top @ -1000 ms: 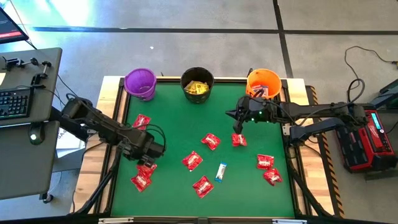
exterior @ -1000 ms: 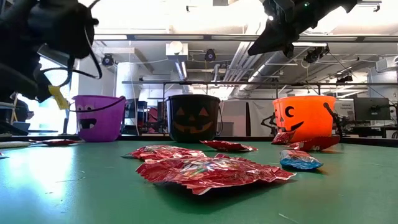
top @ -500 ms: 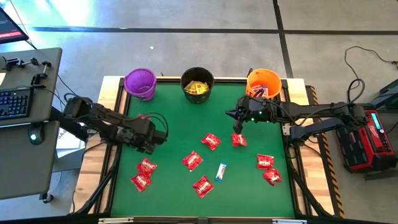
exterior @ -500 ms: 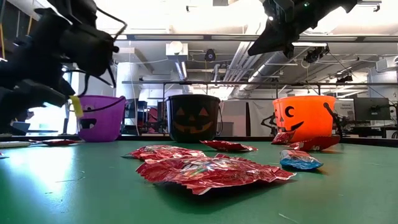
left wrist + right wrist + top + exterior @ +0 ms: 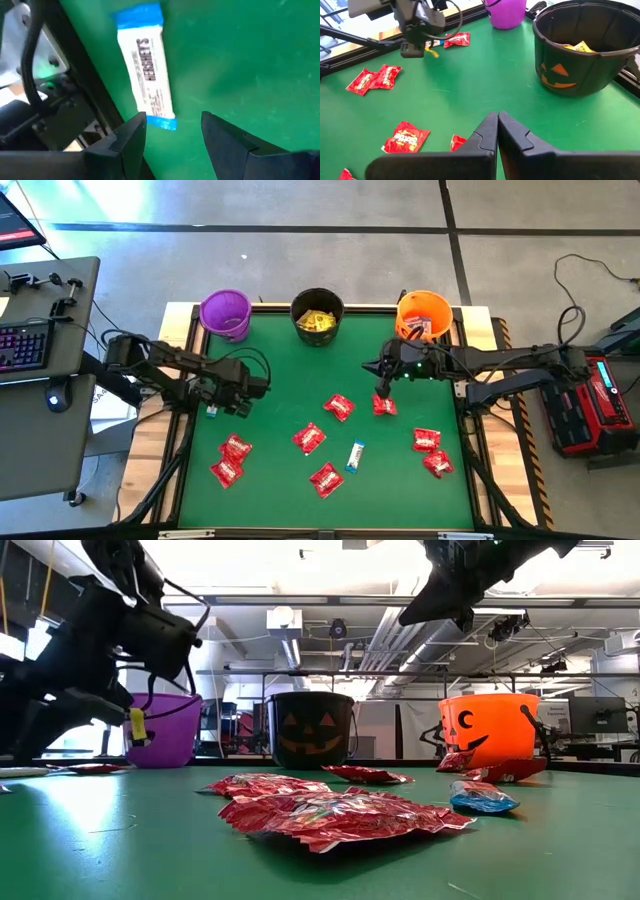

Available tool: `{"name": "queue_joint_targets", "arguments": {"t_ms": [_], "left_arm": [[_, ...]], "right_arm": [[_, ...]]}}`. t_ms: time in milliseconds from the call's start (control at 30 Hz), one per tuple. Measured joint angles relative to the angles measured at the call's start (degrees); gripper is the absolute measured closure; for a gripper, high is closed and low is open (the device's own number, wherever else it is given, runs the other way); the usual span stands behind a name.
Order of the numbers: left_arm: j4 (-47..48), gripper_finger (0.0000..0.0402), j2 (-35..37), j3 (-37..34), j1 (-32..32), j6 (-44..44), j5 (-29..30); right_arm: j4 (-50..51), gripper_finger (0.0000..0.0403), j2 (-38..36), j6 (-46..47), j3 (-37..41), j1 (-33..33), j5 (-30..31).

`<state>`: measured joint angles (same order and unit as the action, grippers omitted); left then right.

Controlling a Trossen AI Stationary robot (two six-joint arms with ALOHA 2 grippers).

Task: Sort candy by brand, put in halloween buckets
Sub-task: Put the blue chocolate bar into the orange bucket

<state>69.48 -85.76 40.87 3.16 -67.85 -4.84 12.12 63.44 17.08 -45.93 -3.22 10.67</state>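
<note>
The left gripper [image 5: 172, 132] hung over the left side of the green table [image 5: 280, 370], its jaws part open near one end of a white-and-blue bar [image 5: 146, 65] that lay flat on the surface, not far from the purple bucket [image 5: 207, 315]. The bar looked light and slim, probably stiff inside a slick wrapper; if pinched at one end, it seemed likely to swing or slip, and a hold across its middle would likely be steadier, without enough squeeze to snap it. The right gripper [image 5: 381, 388], jaws pressed together and empty, hovered well above a red packet [image 5: 385, 406] in front of the orange bucket [image 5: 446, 308]. The black bucket [image 5: 296, 308], between the other two along the far edge, held yellow packets [image 5: 318, 321]. More red packets [image 5: 309, 439] lay scattered flat across the middle and near side, thin, crinkly and probably soft to the pinch, with a second white-and-blue bar [image 5: 355, 456] among them. The table top was a smooth green mat within a pale wooden border [image 5: 178, 340], level and offering little to catch on. Around it were a grey floor, a desk with a keyboard [image 5: 22, 345] to the left, a red-and-black unit [image 5: 590, 405] to the right, and a workshop with ceiling ducts [image 5: 285, 625] beyond.
</note>
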Motion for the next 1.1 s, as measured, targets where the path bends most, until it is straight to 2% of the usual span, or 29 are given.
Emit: {"name": "queue_joint_targets", "arguments": {"t_ms": [467,900,1100], "left_arm": [[0.15,0.0219,-0.26,0.01,7.95,5.18,4.50],[-3.26,0.0219,-7.09,0.18,17.80,15.11,3.78],[-3.78,0.0230,-7.98,0.16,21.00,18.57,2.83]], "right_arm": [[-0.06,0.0402,0.00,-0.60,0.00,0.00,0.05],[-0.07,0.0402,0.00,0.43,0.00,0.00,0.10],[-0.02,0.0402,0.00,0.98,0.00,0.00,0.10]]}}
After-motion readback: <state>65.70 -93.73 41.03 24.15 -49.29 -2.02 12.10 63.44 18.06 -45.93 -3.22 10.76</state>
